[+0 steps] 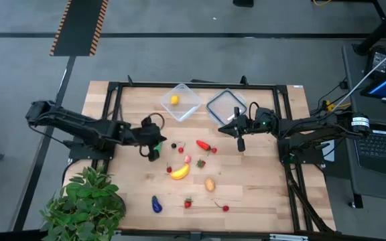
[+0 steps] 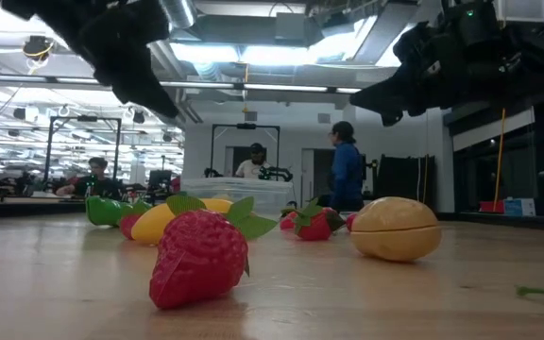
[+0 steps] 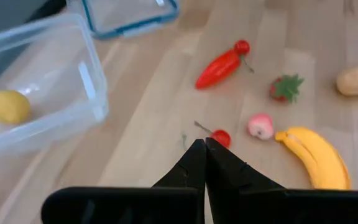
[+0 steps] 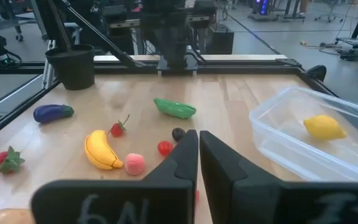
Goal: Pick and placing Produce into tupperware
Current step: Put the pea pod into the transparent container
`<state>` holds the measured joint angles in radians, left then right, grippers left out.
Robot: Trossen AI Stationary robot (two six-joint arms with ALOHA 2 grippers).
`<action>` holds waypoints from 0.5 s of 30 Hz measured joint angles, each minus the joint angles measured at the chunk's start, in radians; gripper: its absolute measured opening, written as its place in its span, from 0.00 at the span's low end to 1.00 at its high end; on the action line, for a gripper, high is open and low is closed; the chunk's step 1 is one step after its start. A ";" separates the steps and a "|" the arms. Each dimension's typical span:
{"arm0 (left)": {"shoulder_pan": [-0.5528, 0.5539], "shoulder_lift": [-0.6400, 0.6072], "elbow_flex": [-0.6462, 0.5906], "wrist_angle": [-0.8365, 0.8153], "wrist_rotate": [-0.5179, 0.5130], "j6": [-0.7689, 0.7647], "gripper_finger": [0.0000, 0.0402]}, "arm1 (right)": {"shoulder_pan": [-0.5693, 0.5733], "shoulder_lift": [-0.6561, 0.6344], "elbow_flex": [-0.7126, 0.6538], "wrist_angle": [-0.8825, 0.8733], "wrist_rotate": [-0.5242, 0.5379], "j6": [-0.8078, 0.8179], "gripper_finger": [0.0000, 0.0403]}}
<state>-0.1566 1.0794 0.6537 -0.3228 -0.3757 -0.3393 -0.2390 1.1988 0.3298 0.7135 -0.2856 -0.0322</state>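
Produce was mostly still out on the wooden table (image 1: pixel 260 187): only one small yellow lemon-like piece (image 1: pixel 174 100) lay inside the clear square plastic tub (image 1: pixel 187 107). South of the tub, loose on the boards, sat a yellow banana (image 1: pixel 179 172), a red chilli pepper (image 1: pixel 204 144), a tan potato (image 1: pixel 210 184), a purple aubergine (image 1: pixel 156 204), a green pod (image 4: pixel 174 107) and several small red berries. The blue-rimmed flat lid (image 1: pixel 225 106) lay just beside the tub. The left gripper (image 1: pixel 154 151) hung below-left of the tub, fingers pressed together and empty. The right gripper (image 1: pixel 240 142) hovered near the lid, jaws nearly closed, carrying nothing. I judged the task barely begun.
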 joint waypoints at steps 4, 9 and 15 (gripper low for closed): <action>-0.053 0.098 0.106 -0.173 -0.050 -0.151 0.00 | 0.000 0.000 0.000 0.000 -0.032 -0.002 0.05; -0.088 0.191 0.203 -0.340 -0.054 -0.363 0.01 | 0.000 0.000 0.000 0.000 -0.035 0.003 0.05; -0.094 0.251 0.219 -0.352 0.025 -0.393 0.05 | 0.000 0.000 0.000 -0.001 -0.085 0.044 0.05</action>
<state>-0.2508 1.3307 0.8722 -0.6752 -0.3509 -0.7326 -0.2386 1.1992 0.3300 0.7120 -0.3711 0.0114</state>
